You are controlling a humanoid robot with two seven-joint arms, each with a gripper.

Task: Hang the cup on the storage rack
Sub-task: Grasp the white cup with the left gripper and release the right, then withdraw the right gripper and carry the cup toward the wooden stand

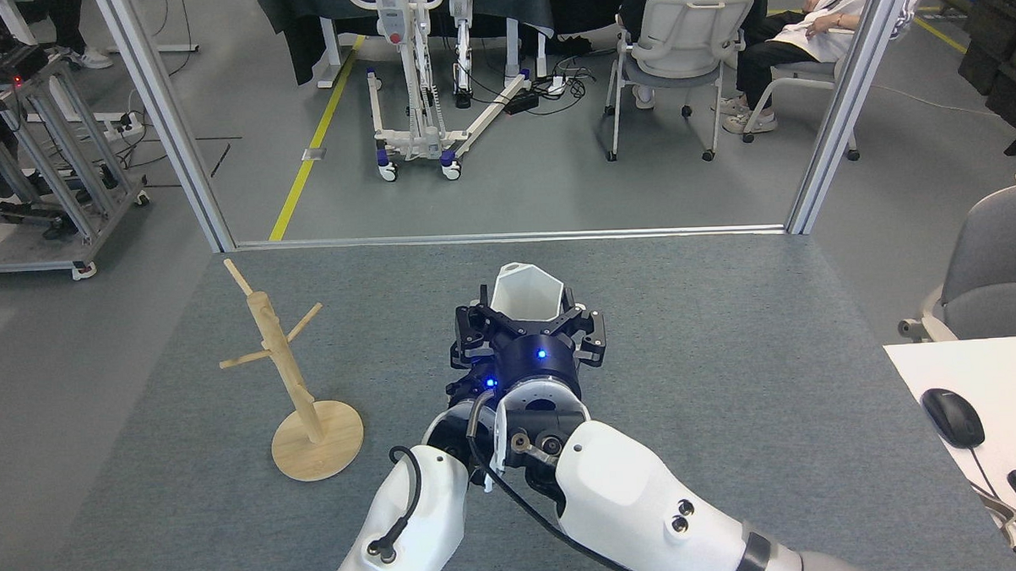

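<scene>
Head view. The grey desk [714, 380] carries the task's things. Your right arm enters from the lower right and your left arm from the bottom centre, the two meeting mid-desk. The storage rack [287, 369] stands upright on its round base at the desk's left, well apart from both arms, its pegs bare. Your right pincer [528, 320] is clamped on the cup [525, 295], fingers set against either side of the white faceted body, open mouth facing you. Your left pincer [470, 367] sits just beside and below it, largely hidden; you cannot tell whether it is apart or together
</scene>
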